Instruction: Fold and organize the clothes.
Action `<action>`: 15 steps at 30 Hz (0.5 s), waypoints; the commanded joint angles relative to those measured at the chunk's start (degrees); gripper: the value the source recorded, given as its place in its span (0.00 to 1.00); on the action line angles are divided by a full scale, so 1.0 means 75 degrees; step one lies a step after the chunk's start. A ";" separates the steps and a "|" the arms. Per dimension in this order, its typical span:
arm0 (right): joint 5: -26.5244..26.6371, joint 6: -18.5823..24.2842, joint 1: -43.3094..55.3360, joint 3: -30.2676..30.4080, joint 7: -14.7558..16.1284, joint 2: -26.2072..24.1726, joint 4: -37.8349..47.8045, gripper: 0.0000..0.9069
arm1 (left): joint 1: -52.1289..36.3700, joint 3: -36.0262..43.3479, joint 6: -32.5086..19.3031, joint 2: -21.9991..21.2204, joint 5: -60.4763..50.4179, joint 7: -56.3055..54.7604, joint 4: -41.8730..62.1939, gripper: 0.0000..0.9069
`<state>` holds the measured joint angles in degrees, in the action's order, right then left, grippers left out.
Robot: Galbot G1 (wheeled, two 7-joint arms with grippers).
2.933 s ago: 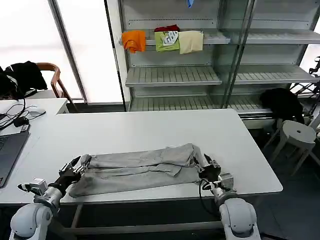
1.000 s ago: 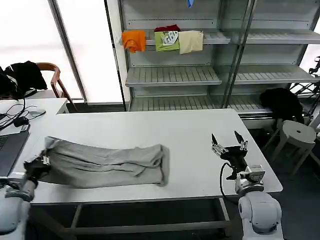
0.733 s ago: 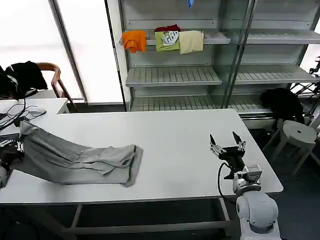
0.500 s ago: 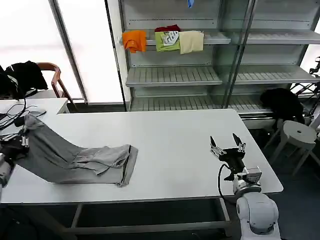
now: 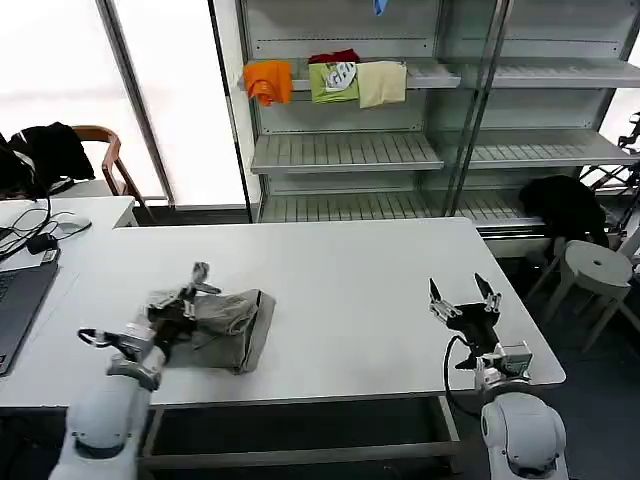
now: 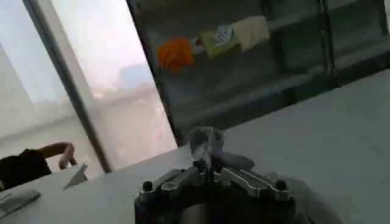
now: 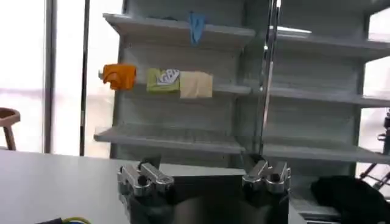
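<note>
Grey shirt [image 5: 215, 318] sits bunched under my left tool [image 5: 185, 297], pinched on its cloth — right tool [image 5: 464, 297], spread, waits well apart across the surface [image 5: 350, 270].

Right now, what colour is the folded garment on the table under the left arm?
Light grey, plain as far as shown; the garment shows best in the head view.

The light grey cotton shirt [image 5: 215, 322] lies bunched in a heap, so its chest print, collar and sleeves are folded out of sight. The left gripper [image 5: 186, 293] sits over the heap's near-left part, hiding the cloth beneath its fingers; in the left wrist view a blurred tuft of cloth [image 6: 205, 141] rises between the fingertips, and the grip itself is too smeared to judge.
</note>
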<state>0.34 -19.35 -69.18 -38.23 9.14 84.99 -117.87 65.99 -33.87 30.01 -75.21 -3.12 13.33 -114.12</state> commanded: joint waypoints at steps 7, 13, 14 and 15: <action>-0.0003 0.0086 -0.0087 0.0004 -0.0012 0.0041 0.0009 1.00 | -0.0072 0.1302 0.0412 -0.1160 -0.0425 -0.0595 0.0085 0.01; -0.0051 0.0164 -0.0125 0.0082 -0.0022 0.0092 0.0067 1.00 | -0.0257 0.1161 0.0414 -0.1449 -0.0449 -0.0752 0.0447 0.01; -0.0061 0.0169 -0.0129 0.0101 -0.0022 0.0107 0.0074 1.00 | -0.0289 0.1168 0.0412 -0.1507 -0.0465 -0.0801 0.0527 0.01; -0.0072 0.0172 -0.0133 0.0113 -0.0021 0.0114 0.0077 1.00 | -0.0296 0.1169 0.0412 -0.1516 -0.0478 -0.0805 0.0562 0.01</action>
<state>-0.21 -18.12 -70.14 -37.31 9.00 85.92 -117.37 64.25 -27.22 32.35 -83.56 -5.98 8.84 -111.96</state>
